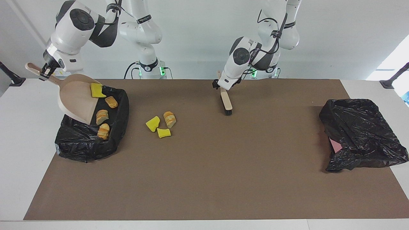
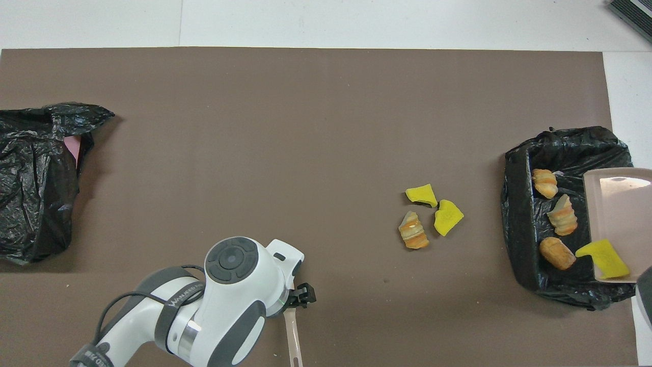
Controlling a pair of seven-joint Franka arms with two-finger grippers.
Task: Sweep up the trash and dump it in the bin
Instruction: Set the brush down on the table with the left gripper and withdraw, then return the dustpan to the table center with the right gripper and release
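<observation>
1. Closest to the robots, the left gripper (image 1: 220,83) sits at the top of the brush (image 1: 226,101) handle. The brush slants down to its bristles on the brown mat (image 1: 223,166). I cannot tell whether those fingers are gripping it or parted.
2. Toward the right arm's end, the right gripper (image 1: 44,72) is clamped tight on the dustpan (image 1: 76,99) handle, and the pan is tipped steeply over the bin (image 1: 83,147).
3. One yellow sponge chunk (image 1: 96,90) sits at the pan's lip and has not dropped. It looks light and grippy, so I'd guess it needs a steeper tilt or a shake.
4. Three bread lumps (image 1: 102,116) lie inside the bin.
5. Farther out on the mat, beside the bin, is the loose pile (image 1: 161,125) of two sponge chunks and one bread lump, close together. These pieces look soft, light and easily scattered. I'd push them with bristles into a pan held flat rather than pinch them.
6. At the left arm's end lies another crumpled black bag (image 1: 361,134), untouched.
</observation>
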